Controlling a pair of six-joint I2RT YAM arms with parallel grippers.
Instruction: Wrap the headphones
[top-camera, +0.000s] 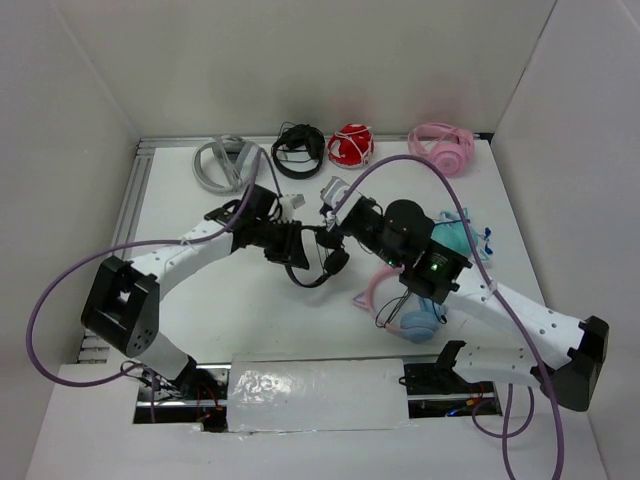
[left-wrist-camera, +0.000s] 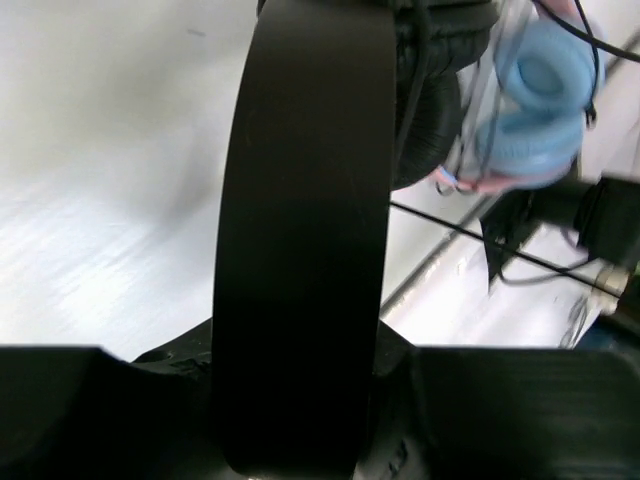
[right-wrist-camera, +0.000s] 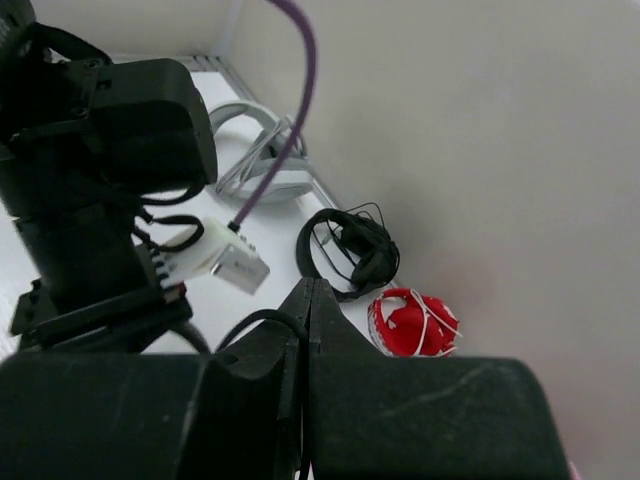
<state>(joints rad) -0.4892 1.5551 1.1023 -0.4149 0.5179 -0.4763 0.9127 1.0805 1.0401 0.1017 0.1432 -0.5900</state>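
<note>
near right, the pink cat-ear pair (top-camera: 402, 303) lies on the table (top-camera: 210, 310). mid-table, the left gripper (top-camera: 290, 247) is clamped on the headband of the headphones (top-camera: 335, 262), lifted off the surface. just beside it, the right gripper (right-wrist-camera: 306, 320) has its fingers pressed together, seemingly pinching the thin cord (right-wrist-camera: 255, 320). a chunkier black pair (top-camera: 298, 150) and a red pair (top-camera: 350, 146) sit at the far edge.

Robot lab test cell: white panel walls (top-camera: 70, 90) enclosing white table (top-camera: 220, 310), purple cables (top-camera: 35, 320) looping over it, aluminium rail (top-camera: 138, 190) running along edge.

no readable text, labels, numbers
</note>
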